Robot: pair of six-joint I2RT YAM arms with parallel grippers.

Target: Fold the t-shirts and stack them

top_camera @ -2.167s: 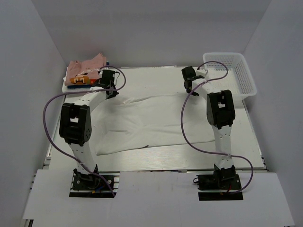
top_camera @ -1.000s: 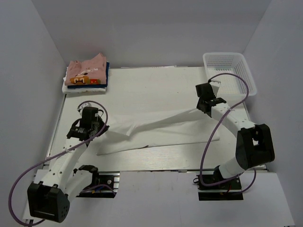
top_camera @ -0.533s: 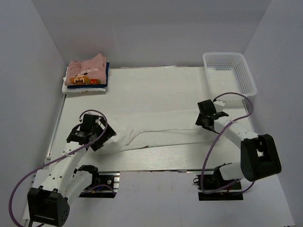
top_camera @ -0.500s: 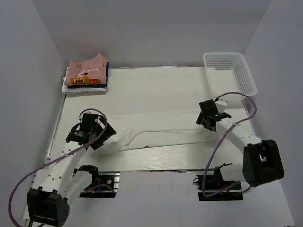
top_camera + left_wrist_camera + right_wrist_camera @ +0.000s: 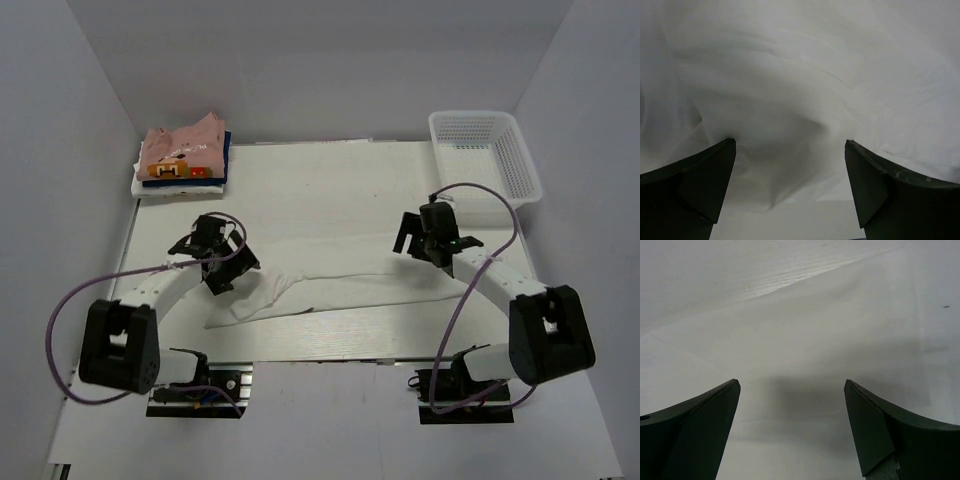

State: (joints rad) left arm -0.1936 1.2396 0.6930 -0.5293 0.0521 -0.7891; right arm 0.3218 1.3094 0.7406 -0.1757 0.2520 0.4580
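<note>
A large white t-shirt (image 5: 340, 285) lies as a long folded band across the near half of the table. My left gripper (image 5: 222, 262) hovers over its crumpled left end, jaws wide open, with only creased white cloth (image 5: 800, 75) below and nothing between its fingers (image 5: 790, 142). At the band's right end my right gripper (image 5: 420, 236) also stands open, smooth white cloth (image 5: 840, 340) beneath it and nothing held (image 5: 792, 382). A stack of folded t-shirts (image 5: 182, 158), pink on top over orange, dark blue and white, sits at the far left corner.
A white mesh basket (image 5: 487, 155) stands at the far right corner. The pale table (image 5: 330, 180) shows between the shirt and the back wall. Purple cables loop beside both arms.
Both grippers have opened and let go of the white shirt after dragging its far edge toward the near side. They have since drawn back and up over the band's ends.
</note>
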